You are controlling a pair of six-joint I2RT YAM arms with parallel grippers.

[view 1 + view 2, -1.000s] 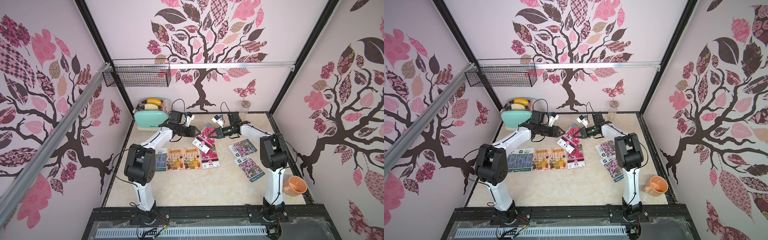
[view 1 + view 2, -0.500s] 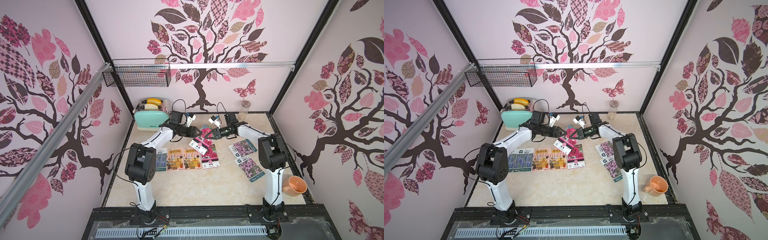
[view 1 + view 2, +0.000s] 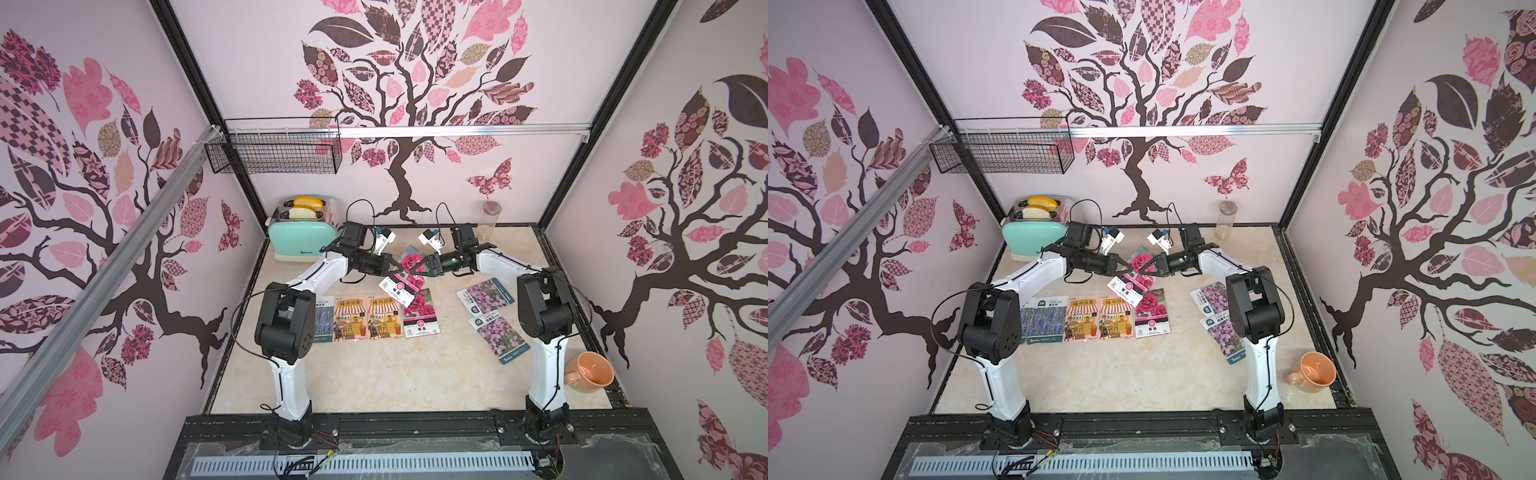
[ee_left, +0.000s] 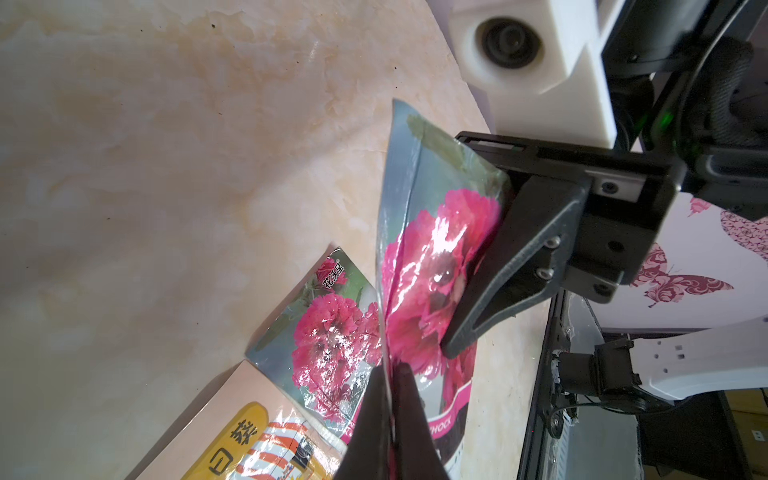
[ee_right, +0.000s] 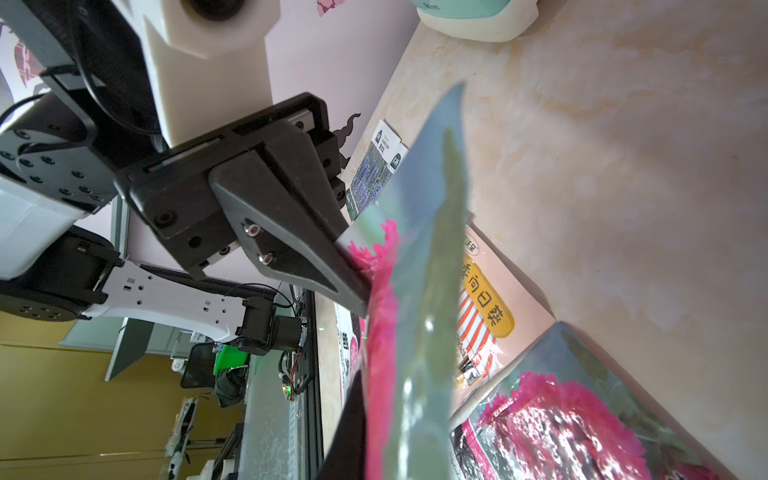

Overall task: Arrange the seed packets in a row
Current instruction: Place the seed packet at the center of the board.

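Pale marble counter (image 3: 374, 374), walls with painted trees. Right of the toaster (image 3: 299, 237), my left hand (image 3: 394, 272) is clamped on the edge of the magenta packet (image 3: 399, 286), held above the counter. Further right, my right hand (image 3: 417, 269) meets it; gripping or not, I cannot tell. The packet seems light, glossy and floppy: I would pinch an edge firmly.
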